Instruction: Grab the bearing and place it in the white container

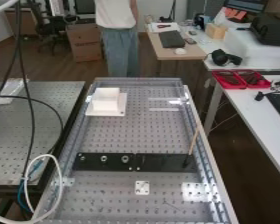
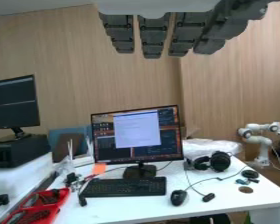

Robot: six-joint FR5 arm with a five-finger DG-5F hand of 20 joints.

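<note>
Grey perforated benchtop (image 1: 114,135), brown floor (image 1: 56,65) beyond, and, in wrist view, hand (image 2: 152,37) with fingers straight.

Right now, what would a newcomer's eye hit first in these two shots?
In the high view, the white container on the bench's far left, then the black strip across its nearer half, small metal rings on the strip's left part. In the wrist view, the dark open fingers, with a lit monitor on a white desk beyond.
</note>
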